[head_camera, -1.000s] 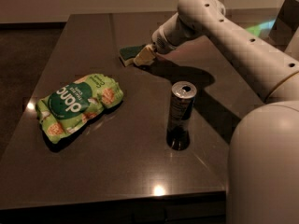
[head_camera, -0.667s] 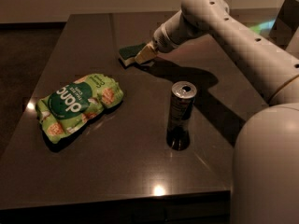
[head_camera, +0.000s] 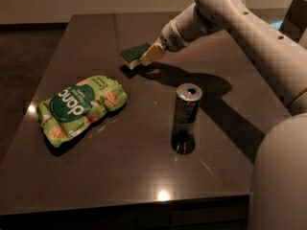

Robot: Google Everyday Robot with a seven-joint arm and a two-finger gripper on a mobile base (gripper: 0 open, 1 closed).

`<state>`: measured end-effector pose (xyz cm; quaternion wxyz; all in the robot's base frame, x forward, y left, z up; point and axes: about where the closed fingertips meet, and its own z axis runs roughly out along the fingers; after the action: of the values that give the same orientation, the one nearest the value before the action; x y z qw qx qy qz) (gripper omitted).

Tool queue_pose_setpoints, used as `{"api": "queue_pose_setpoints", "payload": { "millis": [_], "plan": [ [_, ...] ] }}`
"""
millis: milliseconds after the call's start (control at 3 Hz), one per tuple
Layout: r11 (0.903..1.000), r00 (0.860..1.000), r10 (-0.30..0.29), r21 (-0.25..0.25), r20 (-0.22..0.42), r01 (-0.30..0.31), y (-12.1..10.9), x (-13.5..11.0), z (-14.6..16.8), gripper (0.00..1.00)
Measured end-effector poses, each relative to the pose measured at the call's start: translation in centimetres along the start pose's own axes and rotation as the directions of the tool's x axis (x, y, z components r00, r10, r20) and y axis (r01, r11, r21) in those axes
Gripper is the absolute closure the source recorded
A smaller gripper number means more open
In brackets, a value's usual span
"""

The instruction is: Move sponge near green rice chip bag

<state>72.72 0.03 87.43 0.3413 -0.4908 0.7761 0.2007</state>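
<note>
Sponge [head_camera: 134,52], small block with a dark green scouring top over pale yellow foam: sits at the tip of the gripper [head_camera: 148,57], on its left side. Gripper is clamped on the sponge's right end, one pale finger [head_camera: 152,52] showing against the foam edge. A dark shadow lies on the surface directly beneath sponge and gripper; cannot tell whether the sponge touches the surface or is held just above it.

Arm [head_camera: 230,18], off-white and jointed, runs back from the gripper up and to the right, out of view at the right edge.

Green rice chip bag [head_camera: 81,110], puffy light-green snack bag with a dark green round logo in white lettering and pictures of orange chips: lies flat, well apart from the gripper, to its left and nearer the camera.

Dark metal drink can [head_camera: 186,119], upright, top opened: stands to the gripper's right and nearer the camera, apart from both bag and sponge.

Bag and can rest on a dark glossy table [head_camera: 144,176].
</note>
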Motion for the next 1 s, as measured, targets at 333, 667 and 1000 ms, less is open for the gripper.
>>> {"api": "queue_pose_setpoints", "payload": {
  "millis": [333,667,1000],
  "plan": [
    [0.9962,0.999,-0.048,-0.073,0.008,0.048,2.9,-0.1,-1.3,1.00],
    [0.9842,0.996,-0.084,-0.154,0.022,0.086,5.9,-0.2,-2.1,1.00],
    [0.9664,0.993,-0.114,-0.229,0.026,0.117,8.6,0.0,-2.1,0.86]
  ]
}}
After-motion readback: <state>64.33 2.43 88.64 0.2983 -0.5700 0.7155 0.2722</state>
